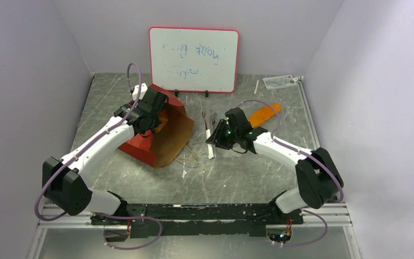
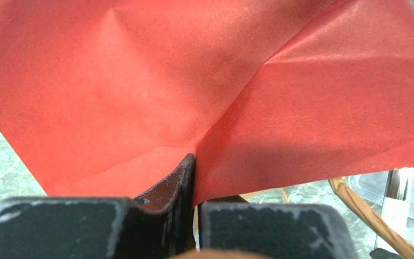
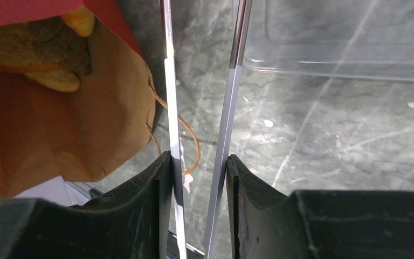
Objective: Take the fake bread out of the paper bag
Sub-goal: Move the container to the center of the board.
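Observation:
The paper bag (image 1: pixel 161 135) lies on its side at left centre, red part toward the back, mouth toward the right. My left gripper (image 1: pixel 150 116) is shut on the bag's red paper (image 2: pixel 221 81), pinching a fold between its fingers (image 2: pixel 167 189). My right gripper (image 1: pixel 222 135) is shut on metal tongs (image 3: pixel 170 97), whose two arms point toward the back of the table. Inside the bag (image 3: pixel 102 108) I see fake bread: a tan speckled slice (image 3: pixel 27 43) and yellow-orange pieces (image 3: pixel 78 21). A long orange loaf (image 1: pixel 264 114) lies behind my right gripper.
A clear plastic container (image 3: pixel 345 54) sits by the right gripper, under the loaf. The bag's cord handles (image 3: pixel 191 140) trail on the table. A whiteboard (image 1: pixel 194 59) stands at the back and a small packet (image 1: pixel 280 81) lies at the back right.

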Robot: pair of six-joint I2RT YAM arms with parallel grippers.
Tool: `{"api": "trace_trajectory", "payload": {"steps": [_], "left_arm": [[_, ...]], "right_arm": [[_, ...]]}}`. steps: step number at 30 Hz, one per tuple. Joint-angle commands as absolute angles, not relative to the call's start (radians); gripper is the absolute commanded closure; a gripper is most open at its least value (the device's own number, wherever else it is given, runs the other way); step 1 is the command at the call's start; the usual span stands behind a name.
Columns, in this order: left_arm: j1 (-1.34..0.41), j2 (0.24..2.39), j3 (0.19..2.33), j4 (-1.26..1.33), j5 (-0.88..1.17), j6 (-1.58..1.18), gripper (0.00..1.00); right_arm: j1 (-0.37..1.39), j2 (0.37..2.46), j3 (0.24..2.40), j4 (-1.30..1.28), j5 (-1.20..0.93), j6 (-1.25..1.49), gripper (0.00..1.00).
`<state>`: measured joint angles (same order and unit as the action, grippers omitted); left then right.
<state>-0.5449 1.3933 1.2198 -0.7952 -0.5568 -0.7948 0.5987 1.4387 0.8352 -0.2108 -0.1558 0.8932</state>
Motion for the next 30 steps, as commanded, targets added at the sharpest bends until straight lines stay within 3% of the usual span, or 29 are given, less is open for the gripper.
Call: {"api": "trace_trajectory", "payload": {"steps": [1, 7, 23, 30], "left_arm": [[-0.533, 1.360, 1.215, -0.818, -0.604, -0.823, 0.90], [-0.531, 1.355, 1.210, -0.826, -0.607, -0.844, 0.90], [-0.531, 1.351, 1.217, -0.826, -0.592, -0.858, 0.90], [-0.532, 1.364, 1.222, -0.817, -0.576, -0.842, 0.91]], "right_arm": [[0.609, 1.488, 0.907, -0.134, -0.198, 0.868, 0.97], [0.609, 1.530, 0.980, -0.152, -0.188, 0.833, 0.97], [0.608, 1.298, 0.895, -0.294, -0.028, 0.812, 0.97], [0.615, 1.190, 0.881, -0.432, 0.161, 0.769, 1.00]]}}
